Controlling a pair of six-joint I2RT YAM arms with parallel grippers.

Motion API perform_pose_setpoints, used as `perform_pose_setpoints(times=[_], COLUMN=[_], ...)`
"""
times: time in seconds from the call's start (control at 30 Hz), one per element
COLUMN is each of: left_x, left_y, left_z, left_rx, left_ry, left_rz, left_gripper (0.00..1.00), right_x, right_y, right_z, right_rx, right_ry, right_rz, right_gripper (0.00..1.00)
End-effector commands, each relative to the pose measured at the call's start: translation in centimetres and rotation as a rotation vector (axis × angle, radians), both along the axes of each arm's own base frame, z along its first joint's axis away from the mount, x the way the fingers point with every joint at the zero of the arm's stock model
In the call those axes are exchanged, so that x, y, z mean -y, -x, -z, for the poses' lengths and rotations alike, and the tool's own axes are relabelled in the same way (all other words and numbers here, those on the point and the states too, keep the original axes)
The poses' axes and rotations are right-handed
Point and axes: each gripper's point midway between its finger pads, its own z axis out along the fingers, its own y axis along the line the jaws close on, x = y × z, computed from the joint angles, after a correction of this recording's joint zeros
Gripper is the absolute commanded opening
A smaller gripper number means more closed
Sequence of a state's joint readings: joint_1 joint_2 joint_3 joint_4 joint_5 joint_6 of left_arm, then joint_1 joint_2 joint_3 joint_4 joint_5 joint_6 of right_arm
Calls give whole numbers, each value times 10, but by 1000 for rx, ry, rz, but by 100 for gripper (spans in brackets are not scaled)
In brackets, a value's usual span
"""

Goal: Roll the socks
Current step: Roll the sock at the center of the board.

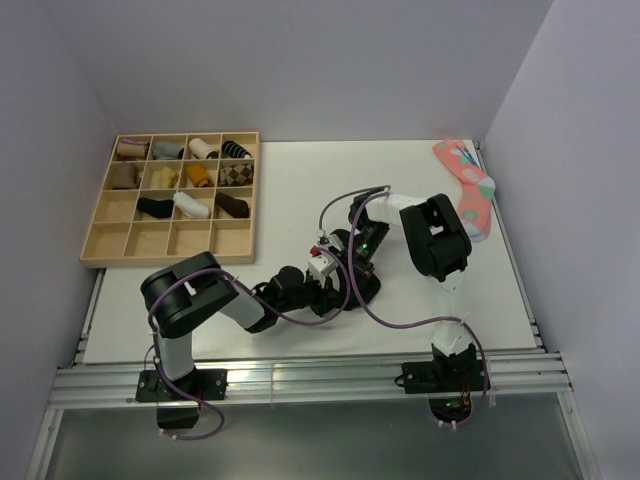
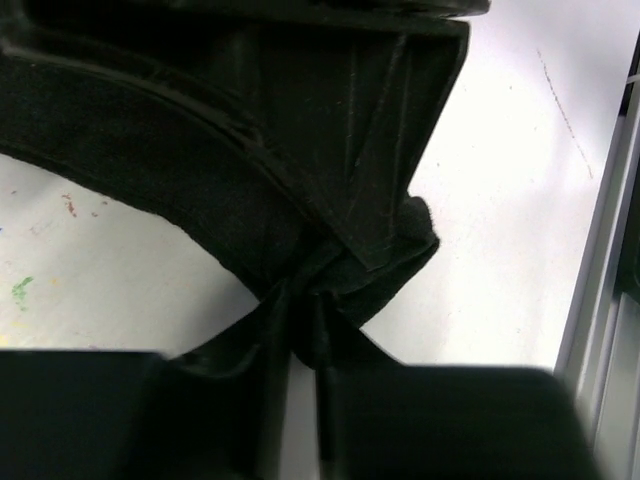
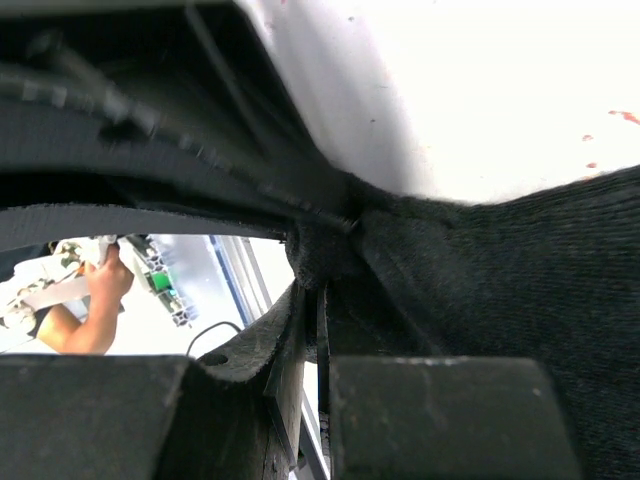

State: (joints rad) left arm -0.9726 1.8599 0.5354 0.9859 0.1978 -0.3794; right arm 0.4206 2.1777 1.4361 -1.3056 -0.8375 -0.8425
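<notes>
Near the table's (image 1: 300, 190) middle, the left hand (image 2: 300, 370) and right hand (image 3: 320, 335) are each clamping the soft, limp black sock (image 2: 170, 180) at its bunched fold.

You have a black sock (image 2: 150, 170) on a white table (image 1: 300, 180). At the upper right of the top view lies a pink sock (image 1: 468, 190) with pale dots. The tray (image 1: 165, 259) at upper left is light wood, and the cables (image 1: 400, 322) are purple.

Black sock (image 3: 520, 270) — we are seeing dark knit bunching into a pinched fold, mid table (image 1: 290, 190) | pink sock (image 1: 470, 195) — dotted, lying flat, far right edge.
</notes>
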Motion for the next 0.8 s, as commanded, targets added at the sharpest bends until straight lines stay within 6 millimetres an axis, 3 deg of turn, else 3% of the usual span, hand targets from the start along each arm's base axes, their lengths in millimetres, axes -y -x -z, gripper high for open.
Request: perform_pose_setpoints(times=[0.0,0.1,0.23,0.47,0.77], left_x=[5,5,3,0,-3], left_y=[-3,-4,-5,-6,-12], left_z=[2,2,2,-5,-3], left_rx=[21,17,2,-37,-154], left_ry=[-25,-34,-43,-68,-219], left_rz=[-8,-20,-41,-80,-180], left_gripper=[13,0,0,0,0], right_x=[1,2,5,16,29], right_y=[-7,-10,-14,-32,-46], right_z=[-10,-7,-3,-4,-23], right_rx=[60,90,147,358,591], right_ry=[-13,-5,18,43,-10], right_rz=[11,22,38,101,154], right_gripper=[6,6,9,34,42])
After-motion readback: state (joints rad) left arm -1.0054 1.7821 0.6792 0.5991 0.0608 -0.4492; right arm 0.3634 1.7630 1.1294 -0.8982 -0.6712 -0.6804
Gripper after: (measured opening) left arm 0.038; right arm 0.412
